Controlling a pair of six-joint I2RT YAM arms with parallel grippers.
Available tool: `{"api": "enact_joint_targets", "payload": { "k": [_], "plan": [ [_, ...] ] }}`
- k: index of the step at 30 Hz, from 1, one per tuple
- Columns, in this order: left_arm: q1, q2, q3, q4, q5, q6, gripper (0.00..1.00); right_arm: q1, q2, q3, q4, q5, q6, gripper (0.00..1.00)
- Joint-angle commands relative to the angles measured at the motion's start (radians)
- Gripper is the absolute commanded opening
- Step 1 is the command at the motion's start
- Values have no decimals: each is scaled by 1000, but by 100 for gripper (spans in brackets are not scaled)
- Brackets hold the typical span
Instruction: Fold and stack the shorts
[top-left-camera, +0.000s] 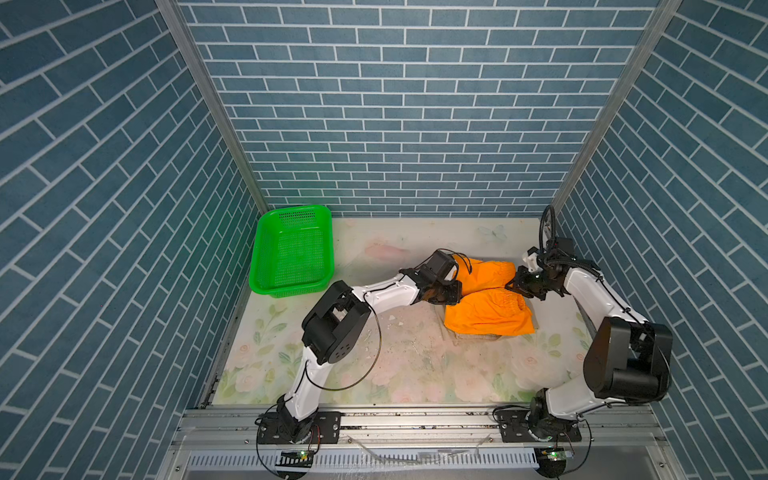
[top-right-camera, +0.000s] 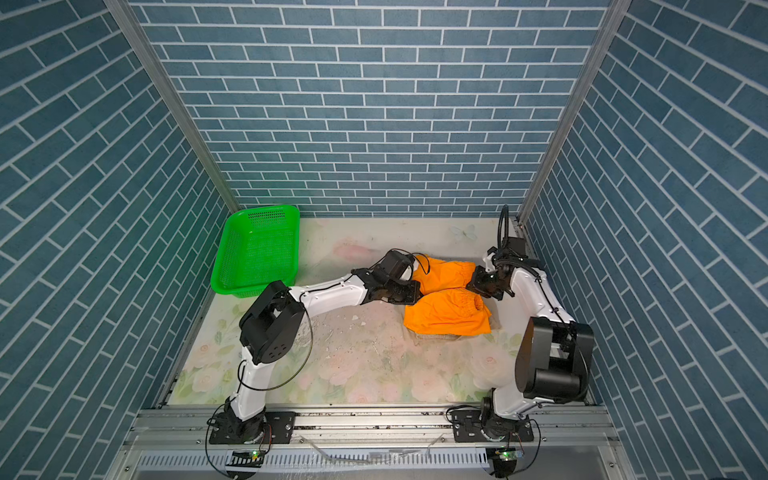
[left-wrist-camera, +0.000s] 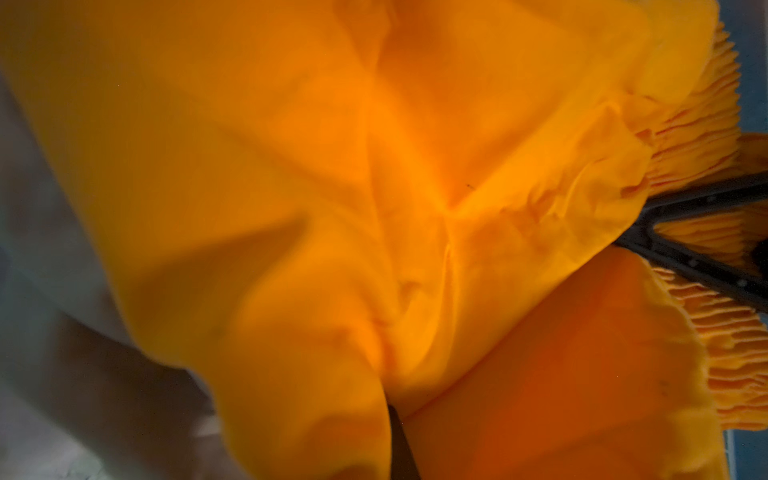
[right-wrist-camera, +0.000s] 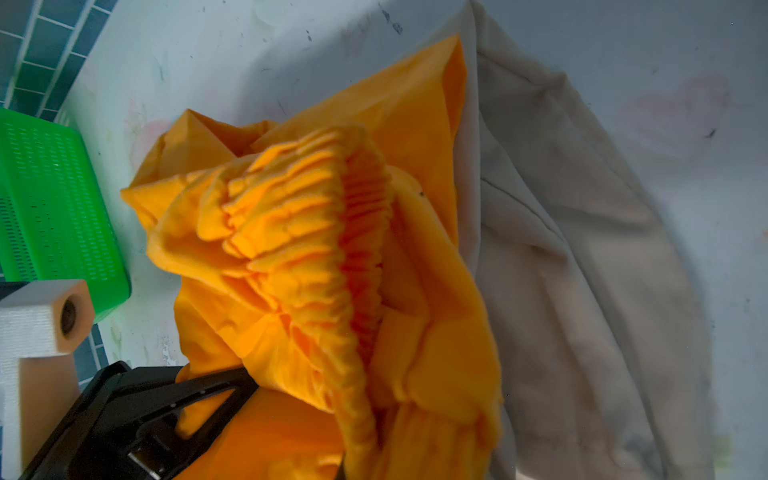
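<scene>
- Nearest the robot and well to the right of the green basket (top-left-camera: 291, 257), the beige shorts (right-wrist-camera: 582, 270) lie flat on the table (top-left-camera: 374, 353). They look like the base of the stack, so they should not be dragged
- The orange shorts (top-left-camera: 486, 316) lie on them, and their near half hides all but a thin beige edge in both top views
- The right gripper (top-left-camera: 515, 284), on the side away from the basket, appears clenched on the gathered waistband (right-wrist-camera: 299, 249), which stands raised at its fingers (right-wrist-camera: 208, 395)
- The left gripper (top-left-camera: 449, 293) is at the leg end, on the basket side. Orange cloth buries it in the left wrist view, so I cannot tell whether it is gripping or released
- Farther back, level with the basket's near rim, the other orange half bulges up; the step in hand looks like folding it onto the near half
- To do this well, bring both ends over together at equal height, keep the crease taut, match far edge to near edge, and let go only once the cloth lies flat
</scene>
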Motion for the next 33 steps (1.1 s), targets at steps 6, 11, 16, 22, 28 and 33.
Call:
{"api": "enact_joint_targets", "payload": {
  "k": [6,11,16,22,28,33],
  "plan": [
    [-4,-24,-62,34,-3,-8,100,-11,98,51,94,89,-93,61],
    [5,-118,-15,-48,-22,29,100,3,-24,120,33,150,-71,71],
    [49,-276,-48,-68,-42,34,100,80,-173,169,-85,319,-83,76],
    [147,-337,-98,-86,-48,127,100,413,-394,8,-37,414,-18,77],
    [195,-225,-106,24,-29,183,100,897,-470,-173,-8,752,223,78],
    [195,-48,-5,99,71,172,100,1175,-286,-103,-105,1036,400,80]
  ]
}}
